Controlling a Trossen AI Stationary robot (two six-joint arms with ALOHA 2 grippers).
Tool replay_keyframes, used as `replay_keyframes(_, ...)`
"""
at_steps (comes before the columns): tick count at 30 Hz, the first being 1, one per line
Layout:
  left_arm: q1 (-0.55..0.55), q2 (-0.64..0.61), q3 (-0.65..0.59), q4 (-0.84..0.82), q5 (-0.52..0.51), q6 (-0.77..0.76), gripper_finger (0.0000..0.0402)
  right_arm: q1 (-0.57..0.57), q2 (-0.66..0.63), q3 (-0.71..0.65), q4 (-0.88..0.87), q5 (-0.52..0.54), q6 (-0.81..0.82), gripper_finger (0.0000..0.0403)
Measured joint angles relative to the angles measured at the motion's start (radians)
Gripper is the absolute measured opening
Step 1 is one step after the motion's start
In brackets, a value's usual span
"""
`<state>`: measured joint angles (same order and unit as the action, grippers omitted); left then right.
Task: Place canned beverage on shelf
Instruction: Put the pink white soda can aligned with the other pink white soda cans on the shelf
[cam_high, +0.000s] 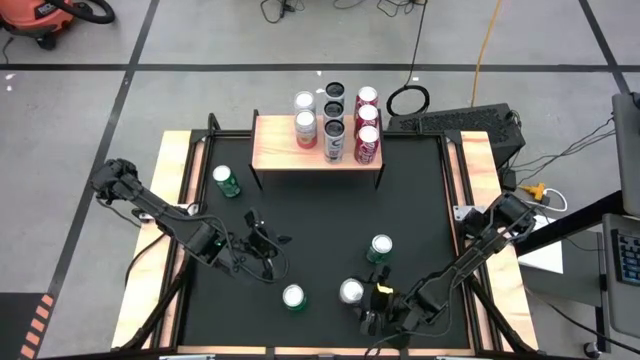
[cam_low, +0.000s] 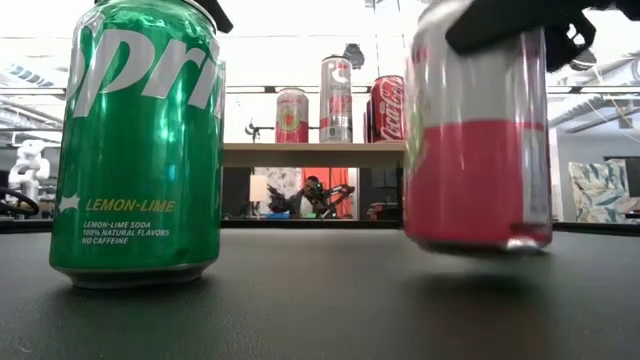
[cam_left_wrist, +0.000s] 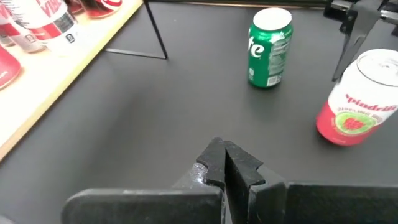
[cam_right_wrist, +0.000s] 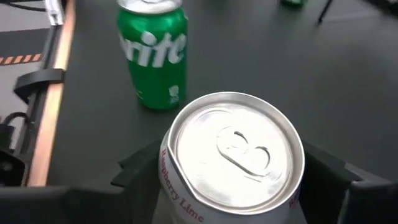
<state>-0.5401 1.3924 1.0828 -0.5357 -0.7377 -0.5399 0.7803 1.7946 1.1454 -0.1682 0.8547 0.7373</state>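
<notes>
A pink-and-white can (cam_right_wrist: 233, 155) is held just above the table near its front edge, with my right gripper (cam_right_wrist: 233, 183) closed around its upper part; the high view shows this can (cam_high: 351, 291) beside the gripper (cam_high: 362, 303). The shelf (cam_high: 280, 150), a wooden top on thin black legs, stands at the table's far edge and carries several cans. My left gripper (cam_high: 262, 245) hovers shut over the table's left middle, holding nothing; the left wrist view shows its fingers (cam_left_wrist: 225, 165) pressed together. My right gripper has the pink-and-white can's side wall (cam_right_wrist: 166, 163) just under the rim, pinched between its two fingers (cam_right_wrist: 140, 168), one on each side. The fingers slant down from the table's near right. The can sits nearly upright; its base (cam_low: 478, 243) is just clear of the table.
A green Sprite can (cam_high: 293, 297) stands just left of the held can, another (cam_high: 380, 248) is behind it, and a third (cam_high: 227, 181) is at the far left by the shelf's leg. Wooden rails (cam_high: 170, 230) border the black tabletop. Open tabletop lies between the cans and the shelf.
</notes>
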Motion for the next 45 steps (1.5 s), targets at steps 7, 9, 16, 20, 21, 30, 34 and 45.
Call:
replay_keyframes(7,-0.010,0.026,0.000,0.123,0.079,0.107,0.0028,-0.006,-0.047,0.047,0.031,-0.077,-0.269,0.0269)
replay_keyframes(9,-0.011,0.026,0.000,0.169,0.109,0.151,0.0049,-0.012,-0.069,0.053,0.030,-0.103,-0.339,0.0268)
replay_keyframes(16,-0.018,0.026,0.000,0.268,0.184,0.234,0.0135,-0.054,-0.176,0.054,0.026,-0.227,-0.542,0.0270)
replay_keyframes(20,-0.033,0.040,0.001,0.318,0.191,0.235,0.0178,-0.076,-0.230,0.053,-0.011,-0.260,-0.638,0.0270)
replay_keyframes(21,-0.040,0.048,0.001,0.325,0.195,0.239,0.0188,-0.082,-0.240,0.050,-0.009,-0.261,-0.656,0.0270)
replay_keyframes(30,-0.065,0.166,0.001,0.511,0.242,0.294,0.0251,-0.153,-0.262,0.022,0.078,-0.361,-0.720,0.0270)
replay_keyframes(34,-0.062,0.203,0.001,0.539,0.122,0.287,0.0256,-0.168,-0.263,0.022,0.126,-0.393,-0.745,0.0271)
replay_keyframes(45,-0.064,0.266,0.000,0.629,0.196,0.264,0.0256,-0.194,-0.262,0.022,0.205,-0.389,-0.787,0.0271)
